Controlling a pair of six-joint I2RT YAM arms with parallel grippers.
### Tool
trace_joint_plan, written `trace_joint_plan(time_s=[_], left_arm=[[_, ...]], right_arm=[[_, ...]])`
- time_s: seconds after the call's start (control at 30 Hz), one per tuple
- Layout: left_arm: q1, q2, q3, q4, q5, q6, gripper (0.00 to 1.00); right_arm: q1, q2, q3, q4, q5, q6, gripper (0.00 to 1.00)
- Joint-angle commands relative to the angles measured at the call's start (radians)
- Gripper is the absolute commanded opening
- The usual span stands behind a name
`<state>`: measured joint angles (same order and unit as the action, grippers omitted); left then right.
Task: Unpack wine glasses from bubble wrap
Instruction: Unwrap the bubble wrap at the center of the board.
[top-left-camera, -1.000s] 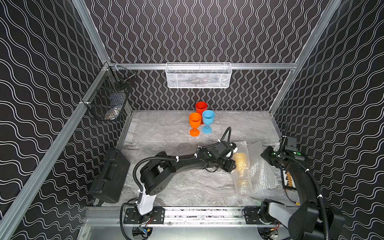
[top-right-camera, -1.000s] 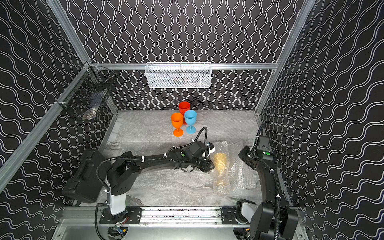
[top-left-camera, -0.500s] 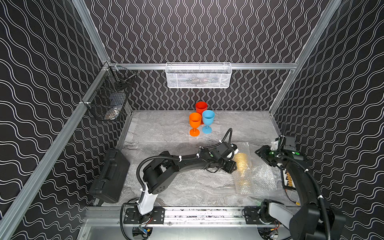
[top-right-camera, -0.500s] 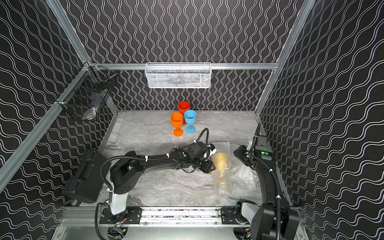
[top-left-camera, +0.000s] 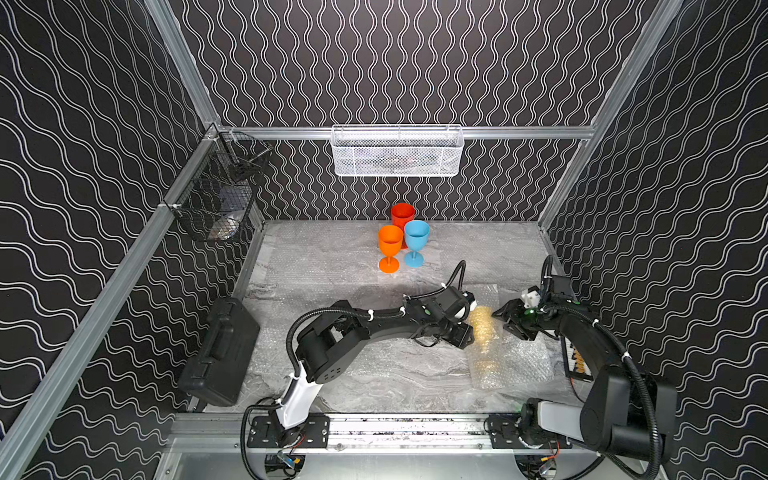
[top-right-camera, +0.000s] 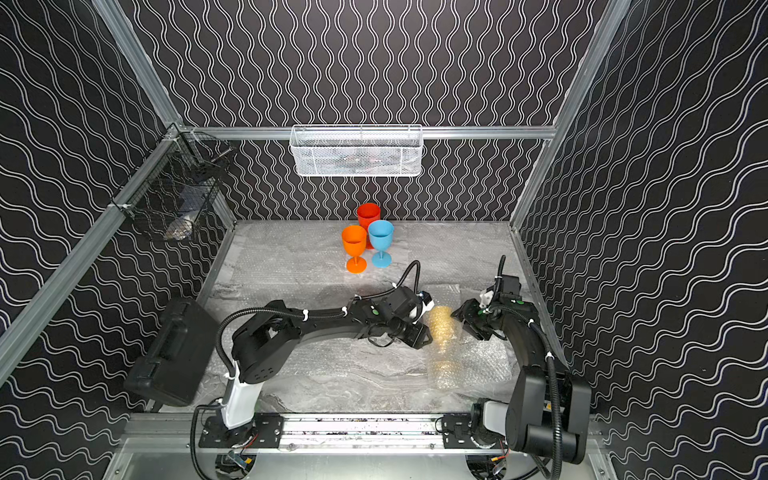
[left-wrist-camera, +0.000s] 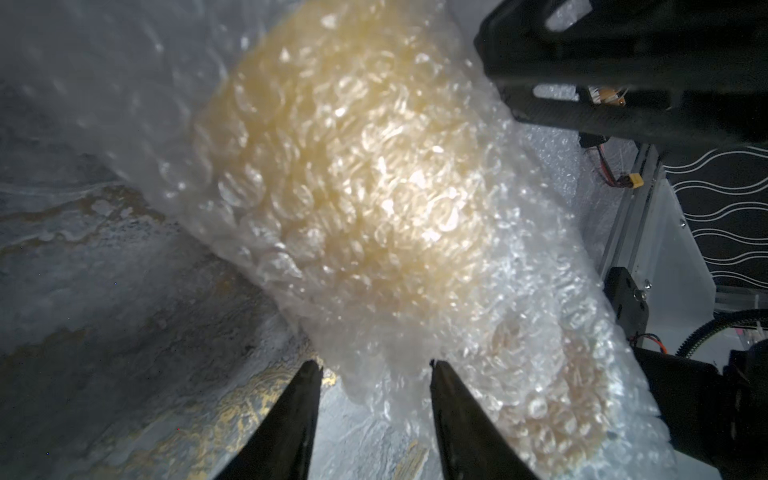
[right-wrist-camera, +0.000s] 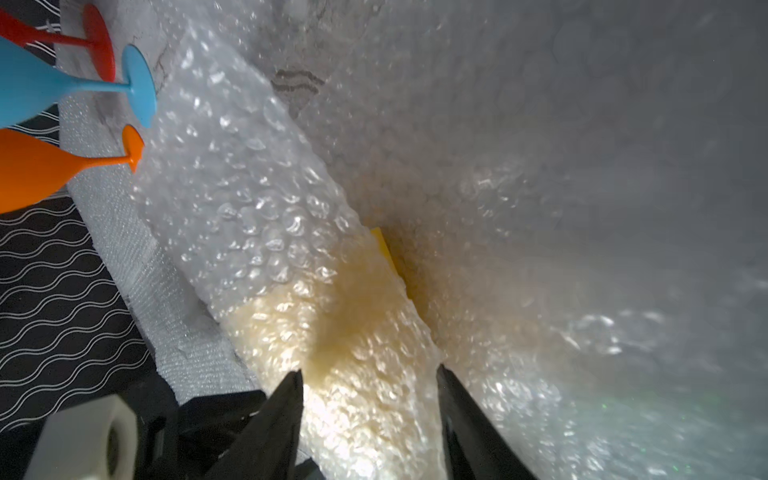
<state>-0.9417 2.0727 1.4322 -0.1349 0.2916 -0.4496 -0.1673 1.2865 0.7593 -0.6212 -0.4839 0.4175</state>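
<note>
Up back on the surface (top-left-camera: 374, 374), both top views show the red glass (top-left-camera: 403, 215), orange glass (top-left-camera: 390, 241) and blue glass (top-left-camera: 416, 236) standing bare, so three down. Only the yellow glass (top-left-camera: 483, 330) lies swaddled in bubble wrap (top-left-camera: 523, 361), between left tool (top-left-camera: 467, 334) and right tool (top-left-camera: 503, 324). Left wrist: left tool half-open, wrap between its tips, grip unclear. Right wrist: right tool half-open astride the bundle, can't tell either.
</note>
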Motion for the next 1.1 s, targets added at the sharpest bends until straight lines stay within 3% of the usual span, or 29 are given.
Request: trace_joint_plan(time_s=[0.0, 0.2, 0.37, 0.83, 1.07], left_arm=[[0.007, 0.009, 0.01, 0.023, 0.014, -0.011, 0.48], [0.012, 0.024, 0.008, 0.024, 0.015, -0.011, 0.48], [0.021, 0.019, 0.002, 0.026, 0.013, -0.009, 0.48], [0.134, -0.162, -0.167, 0.061, 0.011, -0.04, 0.48], [0.233, -0.271, -0.308, 0.119, 0.064, -0.094, 0.49]], right_arm=[[0.015, -0.005, -0.008, 0.024, -0.019, -0.004, 0.48], [0.038, -0.024, 0.011, 0.001, -0.012, 0.0, 0.27], [0.078, -0.022, 0.029, -0.027, -0.002, 0.004, 0.16], [0.349, 0.006, 0.134, -0.033, 0.097, 0.143, 0.24], [0.502, 0.088, 0.171, 0.044, 0.117, 0.219, 0.43]])
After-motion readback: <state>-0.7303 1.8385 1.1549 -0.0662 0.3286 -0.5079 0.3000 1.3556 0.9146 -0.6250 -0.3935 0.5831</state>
